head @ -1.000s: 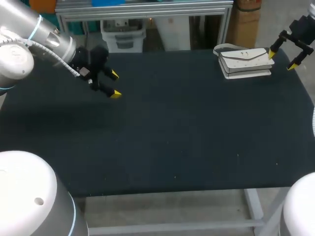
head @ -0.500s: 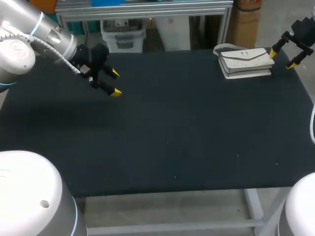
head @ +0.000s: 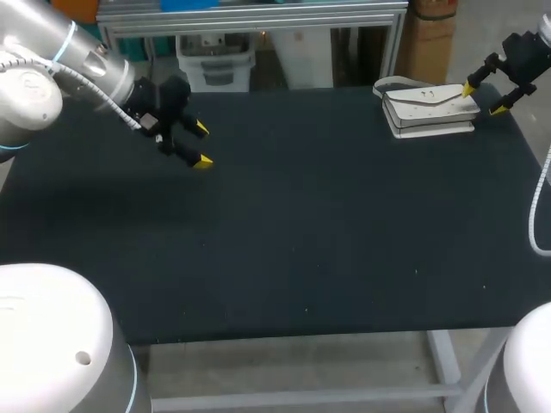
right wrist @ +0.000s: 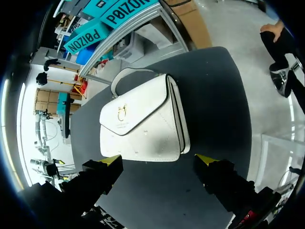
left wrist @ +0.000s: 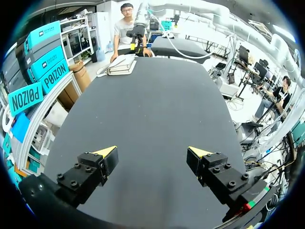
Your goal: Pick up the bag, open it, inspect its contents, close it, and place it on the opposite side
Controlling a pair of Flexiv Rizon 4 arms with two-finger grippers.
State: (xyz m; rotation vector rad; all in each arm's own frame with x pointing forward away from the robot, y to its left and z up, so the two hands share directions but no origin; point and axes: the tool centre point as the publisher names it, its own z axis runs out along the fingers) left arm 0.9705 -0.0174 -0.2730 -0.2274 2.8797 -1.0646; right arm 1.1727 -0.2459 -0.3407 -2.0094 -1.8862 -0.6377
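Note:
A white flap bag with a strap lies flat at the table's far right corner. My right gripper hovers open just past the bag's right end. In the right wrist view the bag lies directly ahead of the open right gripper, its flap up and a small gold clasp showing. My left gripper hangs open above the far left of the table, nothing between its fingers. In the left wrist view the left gripper looks across the bare table toward the distant bag.
The dark table is bare apart from the bag. The bag sits close to the table's far edge and right edge.
My right gripper has moved left and slightly up the view, closer to the bag's right end. The left arm shifted slightly at first, then stayed still.

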